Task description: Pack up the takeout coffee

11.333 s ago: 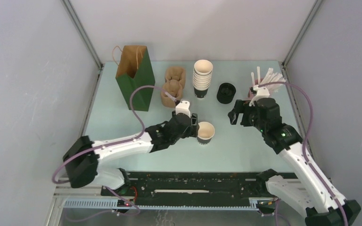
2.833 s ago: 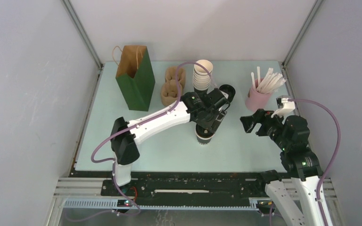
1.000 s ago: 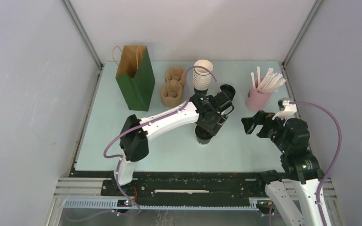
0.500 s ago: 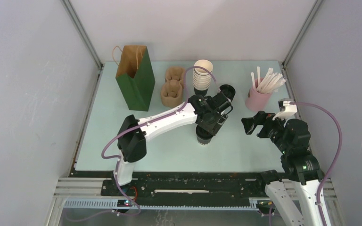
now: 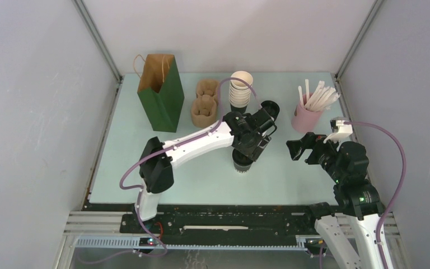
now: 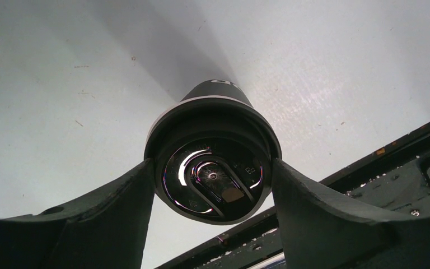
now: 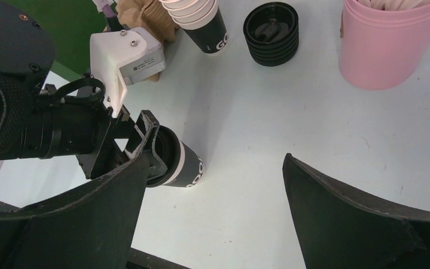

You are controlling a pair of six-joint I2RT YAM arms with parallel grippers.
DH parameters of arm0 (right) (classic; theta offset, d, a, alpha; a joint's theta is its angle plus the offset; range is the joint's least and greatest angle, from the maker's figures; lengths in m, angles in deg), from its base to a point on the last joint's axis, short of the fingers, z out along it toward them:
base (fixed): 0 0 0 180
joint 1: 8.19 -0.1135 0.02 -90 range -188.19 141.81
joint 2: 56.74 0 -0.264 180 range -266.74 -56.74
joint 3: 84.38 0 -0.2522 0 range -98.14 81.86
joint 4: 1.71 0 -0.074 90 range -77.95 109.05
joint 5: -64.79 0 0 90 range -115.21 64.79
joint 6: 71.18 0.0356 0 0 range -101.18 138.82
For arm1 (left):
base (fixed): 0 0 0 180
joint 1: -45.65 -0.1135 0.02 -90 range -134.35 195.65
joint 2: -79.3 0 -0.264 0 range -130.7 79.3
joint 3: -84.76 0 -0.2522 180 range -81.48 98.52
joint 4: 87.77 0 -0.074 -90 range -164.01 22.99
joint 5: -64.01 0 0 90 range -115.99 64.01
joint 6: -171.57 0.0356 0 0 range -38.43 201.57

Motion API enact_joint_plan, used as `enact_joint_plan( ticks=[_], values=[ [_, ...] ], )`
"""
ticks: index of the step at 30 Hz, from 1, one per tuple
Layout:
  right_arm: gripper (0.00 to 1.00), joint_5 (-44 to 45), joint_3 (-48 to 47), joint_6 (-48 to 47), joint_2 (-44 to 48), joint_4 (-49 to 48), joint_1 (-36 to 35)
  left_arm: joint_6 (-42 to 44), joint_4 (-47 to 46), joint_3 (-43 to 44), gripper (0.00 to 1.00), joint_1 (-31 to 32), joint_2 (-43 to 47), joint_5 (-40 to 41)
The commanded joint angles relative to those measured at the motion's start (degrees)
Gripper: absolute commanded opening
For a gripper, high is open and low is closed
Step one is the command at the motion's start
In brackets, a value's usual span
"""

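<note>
1. Your left fingers point(image 6: 117, 213) are at the rim of the lid point(image 6: 213, 185) of the takeout coffee point(image 7: 182, 165).
2. It stands on the counter point(image 5: 123, 145), well right of the green bag point(image 5: 165, 103).
3. Your right fingers point(image 7: 358, 224) gape wide, holding nothing.

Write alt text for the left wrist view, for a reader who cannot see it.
Seen from above, the takeout coffee, black lid on, stands on a pale table with the left claw around it, one finger against each side of the lid's rim. A black rail crosses the lower right.
</note>
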Motion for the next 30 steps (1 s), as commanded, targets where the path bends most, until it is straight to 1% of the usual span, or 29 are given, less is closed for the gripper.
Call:
enact_joint_plan(
  ticks=[1,7,9,13,17,21,25,27,28,29,30],
  values=[
    [1.00,-0.70,0.25,-1.09,-0.35,-1.48,-0.10,-0.41,1.00,3.40,0.78,0.22,2.86,0.63],
    [1.00,-0.92,0.25,-1.18,-0.72,-1.58,-0.11,-0.03,1.14,2.97,0.85,0.22,2.76,-1.26],
    [1.00,-0.92,0.25,-1.18,-0.69,-1.59,-0.11,0.06,1.03,2.62,0.85,0.22,2.68,-1.35],
    [1.00,-0.92,0.25,-1.19,-0.69,-1.51,-0.11,-0.02,1.52,2.67,0.86,0.22,3.07,1.06],
    [1.00,-1.00,0.25,-1.09,-0.80,-1.49,-0.19,-0.45,1.55,2.30,0.88,0.22,6.48,2.01],
    [1.00,-1.08,0.25,-0.92,-1.05,-1.62,-0.19,-1.16,1.30,1.21,0.91,0.22,13.38,2.23],
    [1.00,-1.58,0.25,-0.75,-1.68,-1.86,-0.28,-2.24,-0.69,-3.11,0.92,0.18,21.98,1.48],
    [1.00,-3.02,0.25,-0.50,-2.42,-2.28,-0.28,-3.76,-2.84,-7.62,0.93,-0.46,27.56,0.50],
    [1.00,-4.61,0.25,-0.25,-3.07,-2.54,-0.29,-4.89,-5.06,-11.17,0.92,-1.37,30.58,-1.33],
    [1.00,-6.52,0.25,0.14,-4.04,-2.75,-0.28,-6.13,-8.14,-15.56,0.92,-3.27,34.03,-4.08],
    [1.00,-9.02,0.25,0.68,-5.16,-3.16,-0.29,-7.75,-13.27,-20.85,0.90,-5.07,37.29,-7.28]
  ],
)
